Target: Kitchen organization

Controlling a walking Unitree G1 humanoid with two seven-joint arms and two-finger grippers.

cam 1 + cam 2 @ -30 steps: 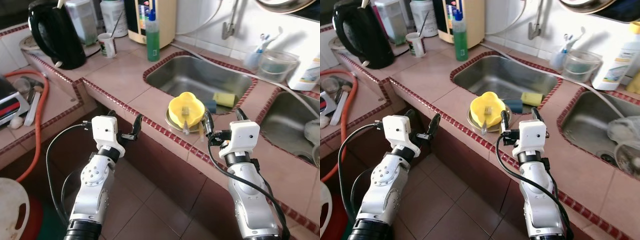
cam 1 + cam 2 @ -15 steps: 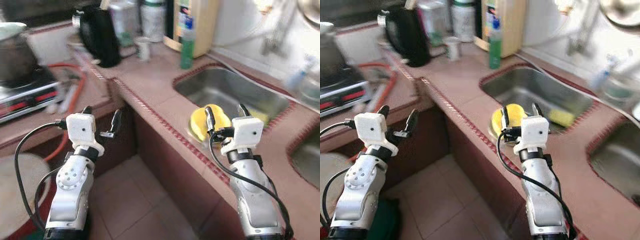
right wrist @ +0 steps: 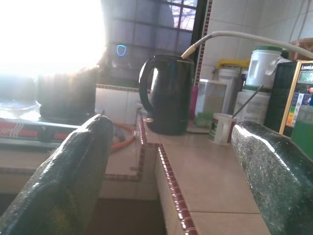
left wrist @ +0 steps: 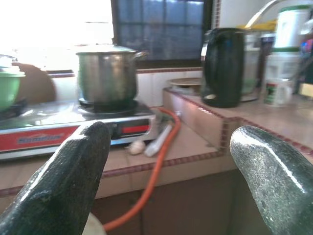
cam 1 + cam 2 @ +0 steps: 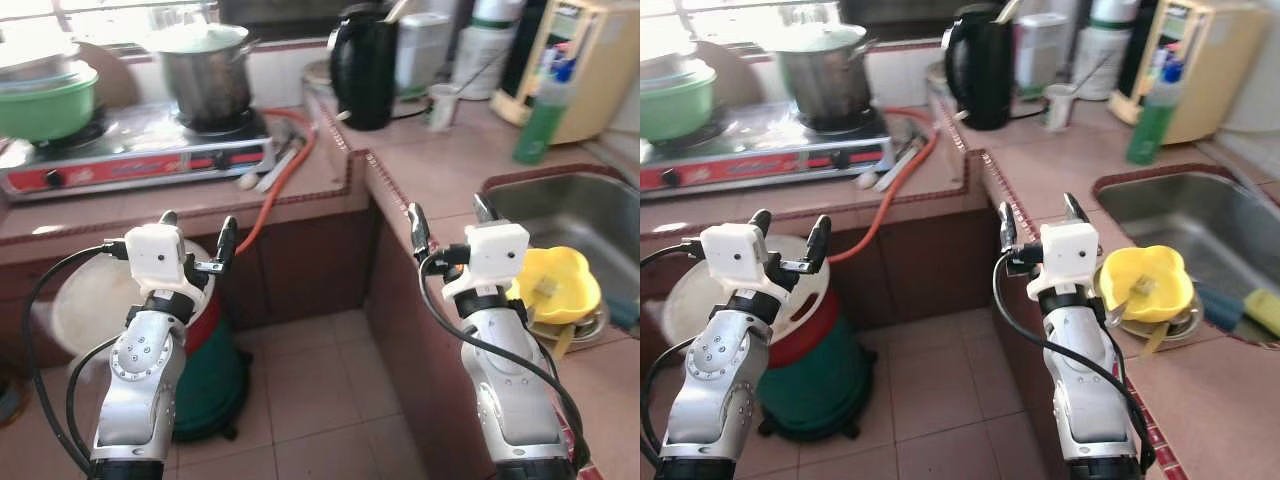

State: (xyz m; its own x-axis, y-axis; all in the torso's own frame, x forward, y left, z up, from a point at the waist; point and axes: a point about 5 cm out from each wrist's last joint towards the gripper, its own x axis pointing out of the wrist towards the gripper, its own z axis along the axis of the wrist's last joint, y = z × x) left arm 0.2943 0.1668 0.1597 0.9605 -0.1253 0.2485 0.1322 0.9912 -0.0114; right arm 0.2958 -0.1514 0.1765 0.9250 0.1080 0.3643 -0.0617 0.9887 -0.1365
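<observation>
Both arms are raised in front of me, over the floor beside the tiled counter [image 5: 450, 170]. My left gripper [image 5: 198, 228] is open and empty, facing the stove [image 4: 58, 129] and the steel pot [image 4: 105, 76]. My right gripper [image 5: 449, 218] is open and empty, level with the counter's edge and facing the black kettle [image 3: 168, 95]. A yellow flower-shaped bowl [image 5: 553, 288] sits on a metal plate at the rim of the sink [image 5: 575, 205], just right of my right wrist. A white cup [image 5: 441, 105] and a green bottle [image 5: 538, 120] stand farther back.
A green bowl [image 5: 45, 100] sits on the stove's left burner. An orange hose [image 5: 285, 180] runs across the lower counter. A green and red bin [image 5: 210, 365] with a white lid [image 5: 85, 300] stands on the floor under my left arm. Tiled floor [image 5: 320, 390] lies between the arms.
The whole view has swung left: the stove, pot and bin have come into sight and the sink has slid to the right edge. Both grippers stay open and empty.
</observation>
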